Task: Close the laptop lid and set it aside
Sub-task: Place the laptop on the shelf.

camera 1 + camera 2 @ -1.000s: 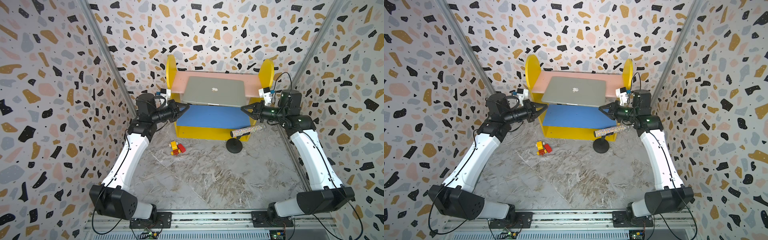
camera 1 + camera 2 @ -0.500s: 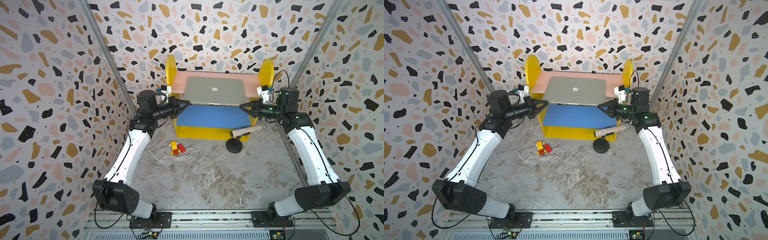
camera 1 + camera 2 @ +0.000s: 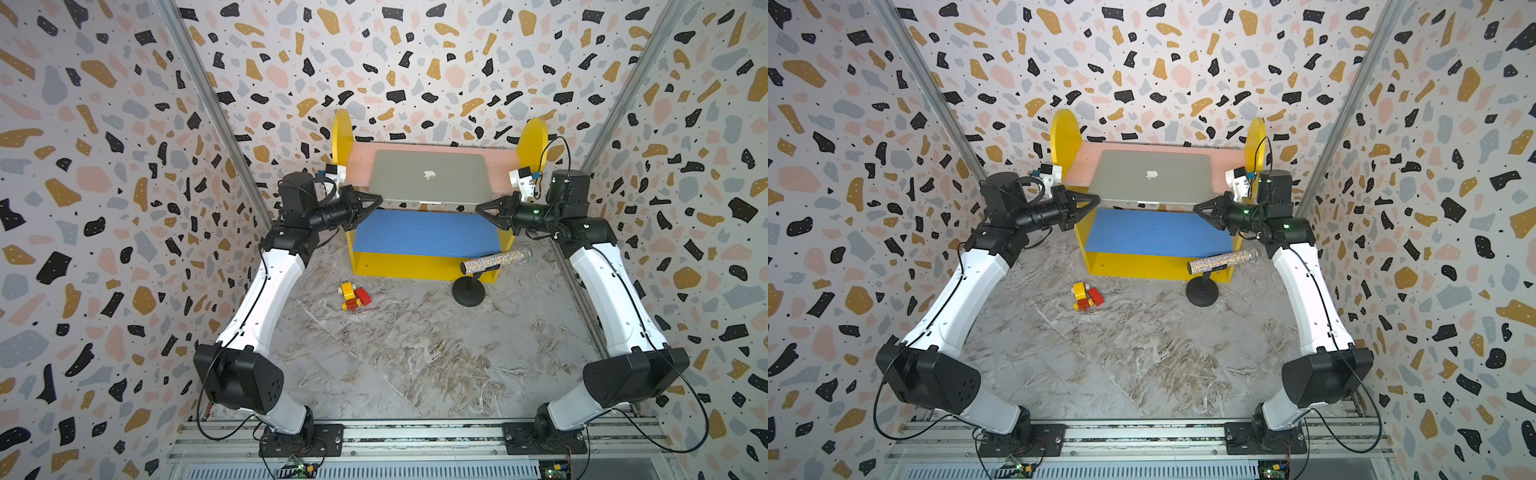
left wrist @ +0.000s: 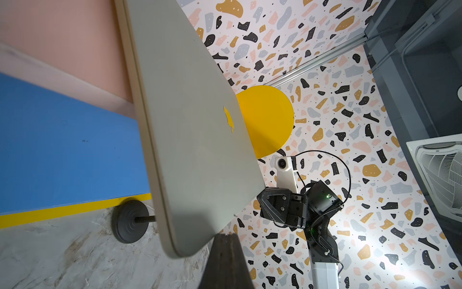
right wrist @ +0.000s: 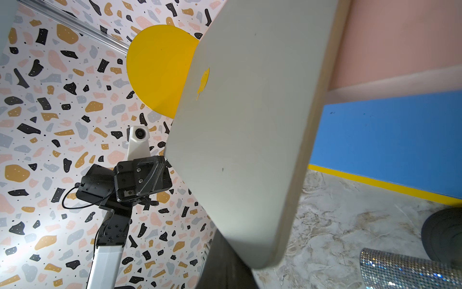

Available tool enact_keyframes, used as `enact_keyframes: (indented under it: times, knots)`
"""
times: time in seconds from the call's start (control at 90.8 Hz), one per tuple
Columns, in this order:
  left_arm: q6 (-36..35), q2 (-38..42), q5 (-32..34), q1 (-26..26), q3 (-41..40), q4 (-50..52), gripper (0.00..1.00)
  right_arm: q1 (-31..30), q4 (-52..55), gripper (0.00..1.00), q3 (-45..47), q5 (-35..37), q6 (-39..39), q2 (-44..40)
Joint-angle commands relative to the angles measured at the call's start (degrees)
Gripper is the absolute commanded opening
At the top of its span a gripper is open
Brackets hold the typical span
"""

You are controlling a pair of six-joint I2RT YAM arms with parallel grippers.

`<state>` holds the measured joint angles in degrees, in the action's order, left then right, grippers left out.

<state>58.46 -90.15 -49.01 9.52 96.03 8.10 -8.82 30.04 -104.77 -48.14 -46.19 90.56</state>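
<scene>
the laptop [image 3: 415,189] lies shut on the pink shelf [image 3: 359,166] of a yellow stool [image 3: 428,266] at the back of the marbled counter [image 3: 415,357]. the laptop lid [image 3: 455,168] is down flat with its apple logo facing up. in both top views the front edge juts past the pink shelf and hangs above the blue shelf [image 3: 424,232]. whether the front is raised off the pink shelf cannot be told.

the left claw [image 3: 378,201] has its jaws pressed together with nothing between them. its tip meets the laptop's front corner on the robot's left side. in the left wrist view the left claw [image 4: 226,241] shows as one dark wedge just beside the rounded corner, but whether it pushes on the side edge or sits under it is unclear. the right claw [image 3: 478,208] is closed the same way, empty, with its tip at the opposite front corner. in the right wrist view the laptop's corner overlaps the right claw [image 5: 222,252]. each wrist view also shows the other arm's claw at the far corner.

on the counter, well apart from both claws, lie some red and yellow toy blocks [image 3: 353,296]. a glitter tube [image 3: 494,262] on a black stand [image 3: 468,293] is in front of the stool.
</scene>
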Motion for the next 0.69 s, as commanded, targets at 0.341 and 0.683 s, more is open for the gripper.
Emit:
enact_keyframes:
  times: [0.341,0.683]
  knots:
    - [-0.89,-1.65,-0.64,-0.29,3.44,-1.63,0.00,-0.16,-1.38,0.00,-4.55,0.90,0.71,1.26]
    - [-3.31,2.26,-0.49,-0.20,1.32,0.30,0.00,-0.15,-1.30,0.00,-4.83,0.75,0.62,1.45]
